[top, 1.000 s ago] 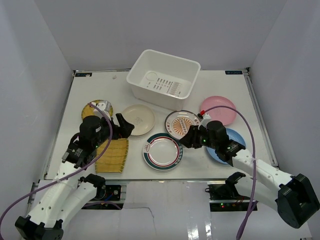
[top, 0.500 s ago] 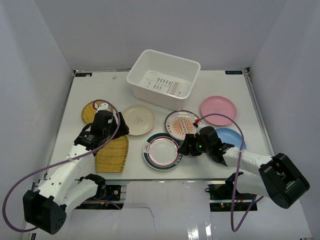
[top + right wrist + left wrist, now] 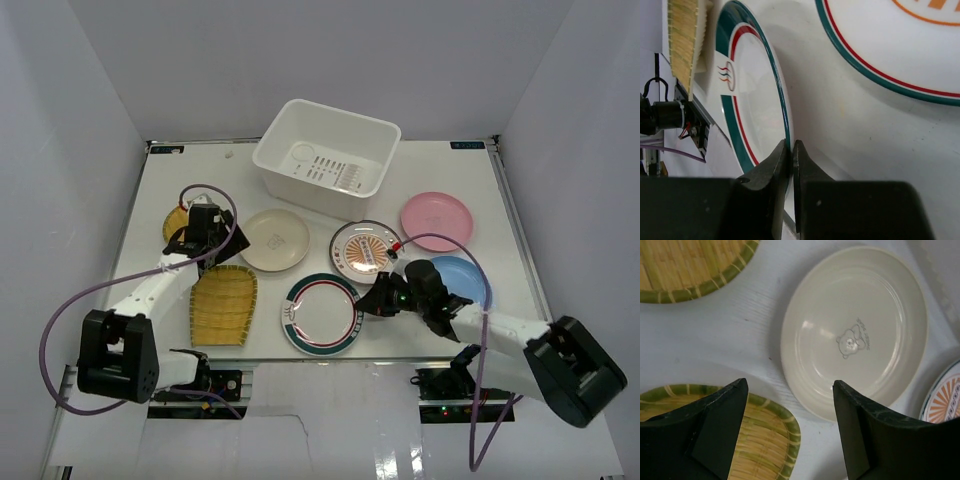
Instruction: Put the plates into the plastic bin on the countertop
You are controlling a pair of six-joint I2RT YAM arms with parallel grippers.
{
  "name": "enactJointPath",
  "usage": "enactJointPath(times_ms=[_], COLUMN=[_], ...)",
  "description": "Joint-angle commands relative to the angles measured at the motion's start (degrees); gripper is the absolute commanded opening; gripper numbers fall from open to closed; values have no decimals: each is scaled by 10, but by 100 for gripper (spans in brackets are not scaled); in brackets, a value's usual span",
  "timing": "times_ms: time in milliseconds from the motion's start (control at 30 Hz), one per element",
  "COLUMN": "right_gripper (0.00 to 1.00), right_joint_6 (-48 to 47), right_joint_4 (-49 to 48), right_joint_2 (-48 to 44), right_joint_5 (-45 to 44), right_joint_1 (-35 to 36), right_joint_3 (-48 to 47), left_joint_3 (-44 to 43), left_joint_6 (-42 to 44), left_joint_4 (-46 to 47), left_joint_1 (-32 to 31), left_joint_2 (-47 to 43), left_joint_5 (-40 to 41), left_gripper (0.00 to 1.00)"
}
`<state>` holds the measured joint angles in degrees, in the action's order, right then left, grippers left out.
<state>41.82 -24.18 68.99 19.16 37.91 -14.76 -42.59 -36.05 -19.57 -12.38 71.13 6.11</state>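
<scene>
Dragged toward the near countertop (image 3: 460, 170) edge since the earlier frame, the green-red-rimmed plate (image 3: 322, 313) is pinched at its right rim by the right gripper (image 3: 380, 301), the plastic bin (image 3: 330, 125) well beyond, leftward.

Enclosure: we log three plain white walls, the back wall (image 3: 300, 60), the left wall (image 3: 60, 150) and the right wall (image 3: 590, 120), which meet at the two far corners. A small black tag (image 3: 166, 149) sits at the far left corner. A small blue label (image 3: 466, 145) sits at the far right. The print on both is too small for us to read. Nearest the camera lies a glossy white panel (image 3: 330, 430) with pale reflections.
</scene>
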Motion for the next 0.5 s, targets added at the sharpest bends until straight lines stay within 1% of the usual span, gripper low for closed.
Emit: enactJointPath(times_ms=[0,33,100,133,167,200,300,333,367,400,433,467], right_gripper=[8,8,8,8,8,8,8,8,8,8,8,8], right_joint_6=[-29,-34,-35,-39,-45,-53,-79,-80,-82,-82,-82,-82], right_joint_4=[66,100,119,136,143,148,154,152,149,144,141,124], right_joint_2=[-111,-167,-214,-244,-252,-256,-236,-209,-193,-176,-138,-121], right_joint_5=[-6,-8,-11,-22,-29,-34,-49,-23,-12,-7,2,5], right_joint_1=[3,2,2,1,-2,-4,-38,-55,-88,-103,-117,-145], right_joint_3=[-2,-8,-39,-57,-78,-125,-197,-244,-270,-293,-341,-364], left_joint_3=[-18,-31,-46,-61,-67,-73,-93,-97,-103,-105,-107,-107], left_joint_6=[-3,1,12,14,18,23,36,39,43,49,51,53], left_joint_4=[49,51,54,56,57,55,52,51,49,45,43,38], left_joint_1=[34,36,36,36,36,36,36,36,36,36,36,36], left_joint_2=[29,39,70,80,90,111,142,148,153,163,168,172], left_joint_5=[-53,-55,-60,-81,-85,-86,-92,-94,-94,-88,-81,-76], left_gripper=[79,79,77,75,74,73,69,68,66,65,64,64])
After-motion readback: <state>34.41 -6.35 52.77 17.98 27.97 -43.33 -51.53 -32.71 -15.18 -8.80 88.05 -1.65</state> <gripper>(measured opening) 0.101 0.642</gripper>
